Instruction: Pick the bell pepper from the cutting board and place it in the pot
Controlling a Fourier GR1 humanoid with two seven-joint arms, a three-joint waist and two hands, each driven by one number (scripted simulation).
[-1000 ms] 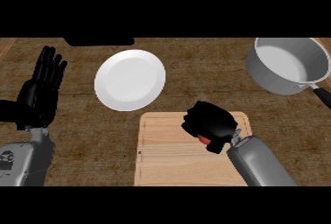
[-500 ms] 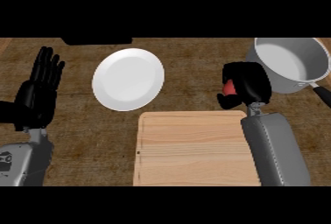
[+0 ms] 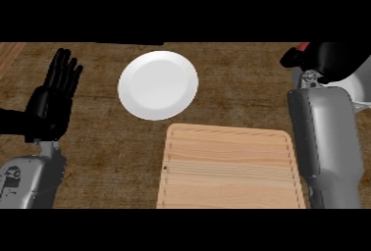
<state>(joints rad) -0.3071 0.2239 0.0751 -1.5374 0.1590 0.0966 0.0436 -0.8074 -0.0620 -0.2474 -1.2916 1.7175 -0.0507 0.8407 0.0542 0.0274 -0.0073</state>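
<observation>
My right hand (image 3: 334,60) is curled at the upper right, over the grey pot (image 3: 359,87), of which only a sliver shows behind the hand and forearm. A small red bit of the bell pepper (image 3: 303,46) peeks out at the hand's upper left; the rest is hidden inside the fingers. The wooden cutting board (image 3: 230,166) lies bare in the lower middle. My left hand (image 3: 52,98) rests open at the left edge, fingers pointing up.
A white plate (image 3: 158,84) sits on the brown counter, up and left of the cutting board. My right forearm (image 3: 326,147) runs along the board's right edge.
The right hand lifted the bell pepper off the cutting board and carried it up and right to the pot. The left hand stayed still.
</observation>
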